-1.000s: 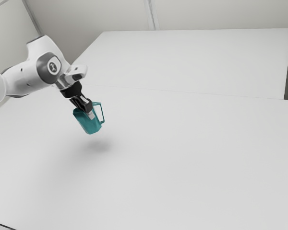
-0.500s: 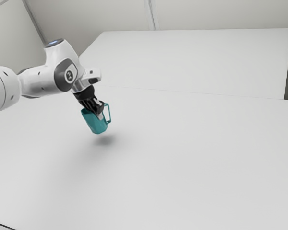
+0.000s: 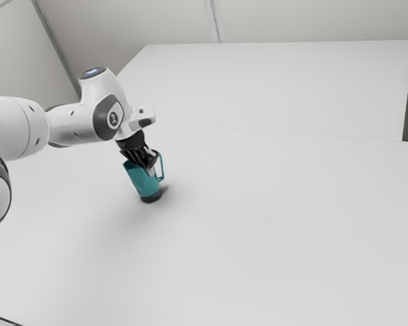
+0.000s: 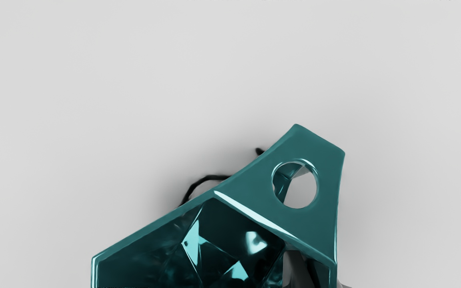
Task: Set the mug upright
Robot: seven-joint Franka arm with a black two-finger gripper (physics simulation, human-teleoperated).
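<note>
The claw point(image 3: 149, 168) is pinching the mug point(image 3: 142, 180) by its wall: in the wrist view one finger point(image 4: 295, 274) reaches down inside the mug, while a sliver of the other point(image 4: 345, 286) shows outside, just past the rim.

From the exterior view's left, the white arm point(image 3: 75, 125) comes in over the desk point(image 3: 258, 238) and bends down to the claw. The teal mug is beneath it, well in from the desk's near edge and closer to the left edge than to the right. It is tilted, its mouth leaning up toward the exterior view's left (not upright, then), with its base low over the desk. I can't tell whether the base touches.

The handle point(image 3: 162, 168) is on the mug's right side there; the wrist view shows a round hole through its top. A dark shadow point(image 3: 151, 199) lies right at the base. Farther back, a thin seam point(image 3: 279, 130) runs across toward the desk's right edge.
</note>
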